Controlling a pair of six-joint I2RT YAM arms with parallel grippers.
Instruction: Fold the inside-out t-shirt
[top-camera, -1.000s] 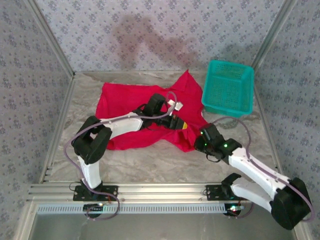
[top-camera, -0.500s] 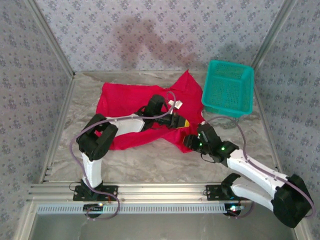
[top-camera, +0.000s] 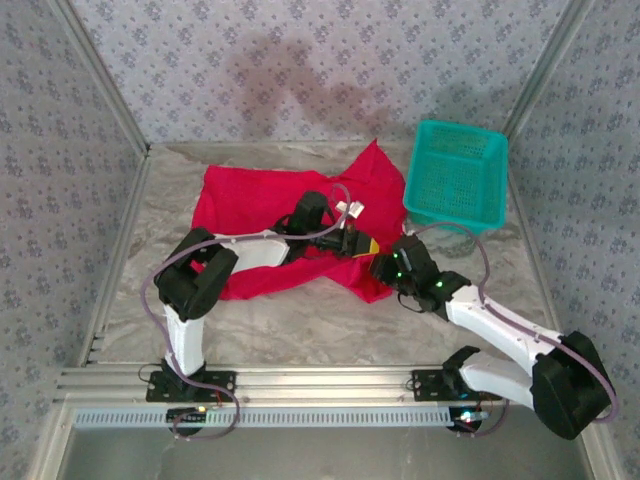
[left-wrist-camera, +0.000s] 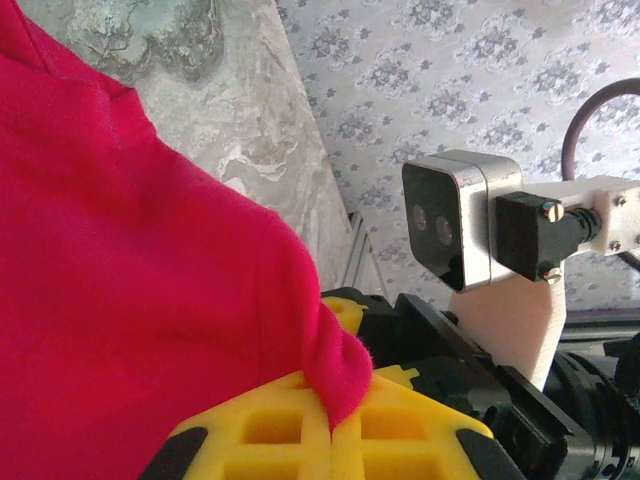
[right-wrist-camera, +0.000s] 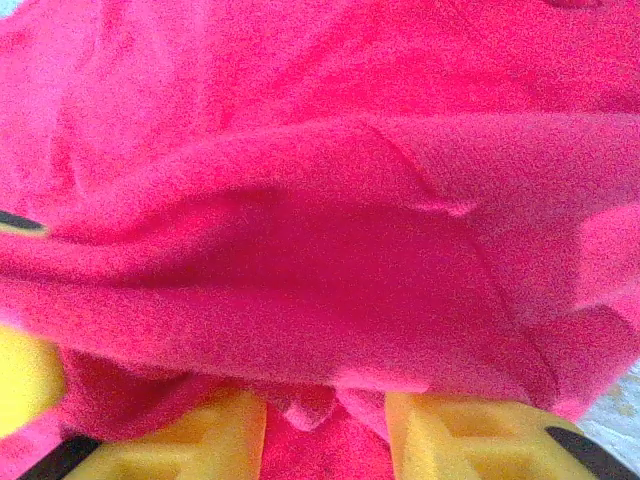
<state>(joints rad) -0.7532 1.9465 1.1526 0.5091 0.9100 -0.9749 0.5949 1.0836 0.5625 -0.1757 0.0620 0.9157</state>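
The inside-out t-shirt (top-camera: 250, 195) is bright red and lies crumpled across the back middle of the table. My left gripper (top-camera: 368, 247) reaches over it from the left. In the left wrist view its yellow fingers (left-wrist-camera: 260, 435) are shut on a pinched fold of the red cloth (left-wrist-camera: 120, 300). My right gripper (top-camera: 381, 268) meets the shirt's front right edge, right next to the left one. Its fingers (right-wrist-camera: 225, 435) stand apart, with loose folds of cloth (right-wrist-camera: 320, 250) in the gap.
A teal mesh basket (top-camera: 455, 175) stands at the back right, close to the shirt's right corner. Patterned walls enclose the marble table (top-camera: 300, 330) on three sides. A metal rail (top-camera: 300, 385) with both arm bases runs along the near edge.
My right gripper has moved up and left along the shirt's front right edge, beside the left gripper. The left gripper has kept its pinch and barely moved.
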